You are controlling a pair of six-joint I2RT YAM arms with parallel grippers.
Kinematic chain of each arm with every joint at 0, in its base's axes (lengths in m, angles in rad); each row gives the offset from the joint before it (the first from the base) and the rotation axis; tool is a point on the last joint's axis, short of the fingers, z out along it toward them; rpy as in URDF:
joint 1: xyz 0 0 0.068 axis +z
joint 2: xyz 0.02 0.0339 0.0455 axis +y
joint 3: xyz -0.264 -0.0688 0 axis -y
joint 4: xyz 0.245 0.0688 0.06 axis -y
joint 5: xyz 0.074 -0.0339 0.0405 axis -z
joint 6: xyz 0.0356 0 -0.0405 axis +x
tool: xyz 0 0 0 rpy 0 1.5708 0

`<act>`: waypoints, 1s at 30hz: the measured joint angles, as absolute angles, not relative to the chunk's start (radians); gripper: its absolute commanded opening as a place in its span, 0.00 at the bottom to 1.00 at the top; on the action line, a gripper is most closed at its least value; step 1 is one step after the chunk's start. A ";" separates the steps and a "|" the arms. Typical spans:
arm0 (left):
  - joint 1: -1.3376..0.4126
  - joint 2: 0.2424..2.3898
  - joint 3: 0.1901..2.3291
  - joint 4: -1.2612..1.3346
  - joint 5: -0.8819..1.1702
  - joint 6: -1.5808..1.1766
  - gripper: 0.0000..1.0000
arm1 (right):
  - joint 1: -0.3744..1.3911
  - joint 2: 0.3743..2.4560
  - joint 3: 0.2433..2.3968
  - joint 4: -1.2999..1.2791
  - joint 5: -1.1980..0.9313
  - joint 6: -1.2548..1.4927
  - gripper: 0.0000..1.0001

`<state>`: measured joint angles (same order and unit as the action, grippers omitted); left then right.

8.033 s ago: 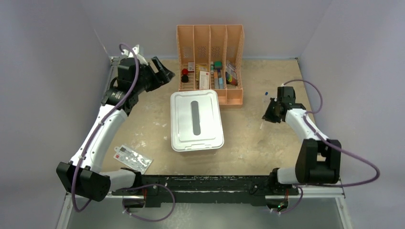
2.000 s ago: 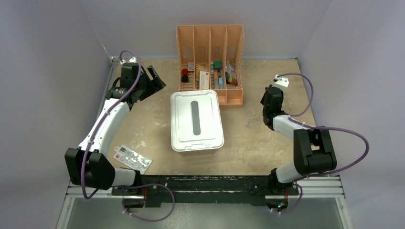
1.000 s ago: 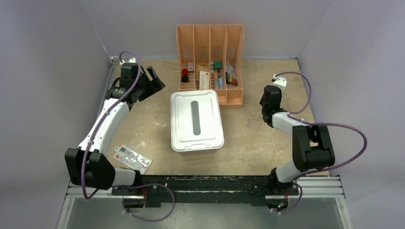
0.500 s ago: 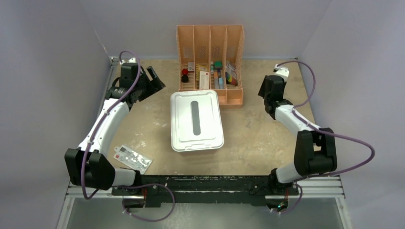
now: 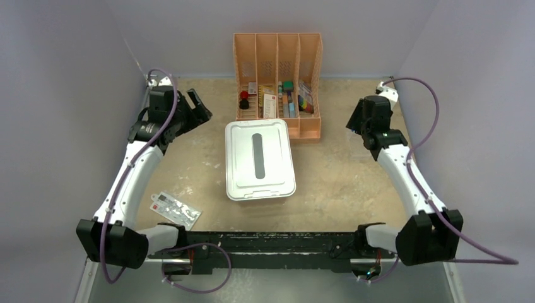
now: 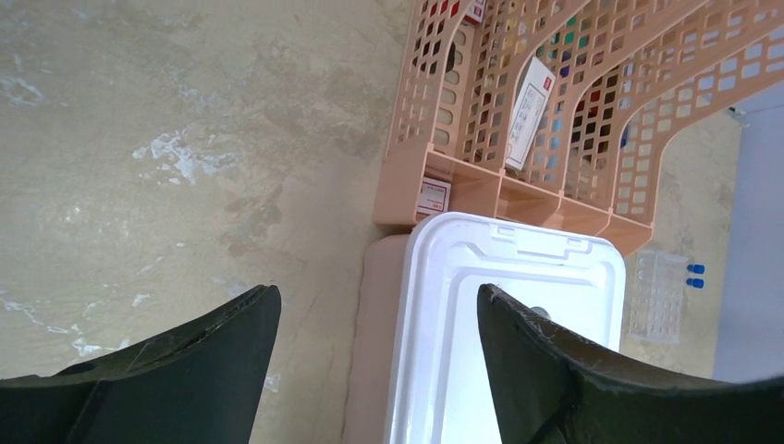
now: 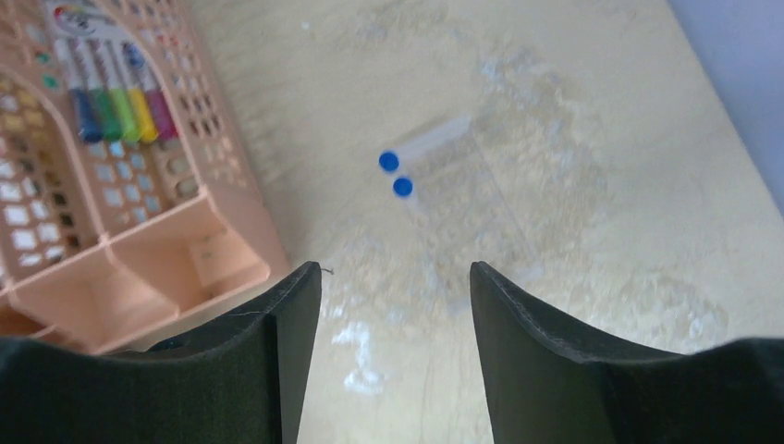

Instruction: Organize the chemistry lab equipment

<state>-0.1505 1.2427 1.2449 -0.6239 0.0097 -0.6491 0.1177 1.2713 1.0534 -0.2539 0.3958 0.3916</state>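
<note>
- Two tubes w/ blue caps lie at a clear rack, far-right part of tabletop, betw organizer & right edge; in or on the rack, can't tell.
- R gripper hangs over them, jaws wide apart, nothing held.
- L gripper also wide, empty, far-left side.
- Tubes prob light, slick, brittle: pinch mid-barrel, gently.

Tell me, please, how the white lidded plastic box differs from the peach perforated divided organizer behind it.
The white lidded plastic box is solid-walled; the peach perforated divided organizer has grid-holed walls. The box is closed, its contents hidden; the organizer is open, showing small colourful items. The box is one low volume; the organizer is split into four slots with a tall back. Both are containers standing close together on the table.
</note>
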 measured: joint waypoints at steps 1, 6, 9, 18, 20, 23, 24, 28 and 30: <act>-0.150 1.228 1.245 -0.631 0.003 -0.643 0.78 | 0.118 1.251 1.053 -0.284 0.387 0.403 0.64; -0.150 1.140 1.216 -0.654 -0.019 -0.638 0.79 | 0.118 1.115 1.031 -0.426 0.318 0.476 0.67; -0.150 1.101 1.195 -0.677 -0.031 -0.634 0.79 | 0.118 1.056 1.031 -0.508 0.291 0.501 0.67; -0.150 0.988 1.225 -0.745 -0.197 -0.631 0.79 | 0.118 0.889 1.230 -0.750 0.316 0.501 0.77; -0.150 0.968 1.277 -0.772 -0.260 -0.622 0.81 | 0.118 0.833 1.280 -0.762 0.359 0.472 0.80; -0.150 0.950 1.365 -0.810 -0.347 -0.598 0.84 | 0.118 0.792 1.324 -0.776 0.397 0.442 0.81; -0.150 0.947 1.399 -0.825 -0.373 -0.587 0.85 | 0.118 0.777 1.340 -0.777 0.409 0.426 0.81; -0.150 0.945 1.516 -0.884 -0.449 -0.562 0.86 | 0.118 0.743 1.389 -0.779 0.450 0.370 0.83; -0.150 0.941 1.544 -0.908 -0.467 -0.554 0.87 | 0.118 0.741 1.409 -0.781 0.459 0.347 0.84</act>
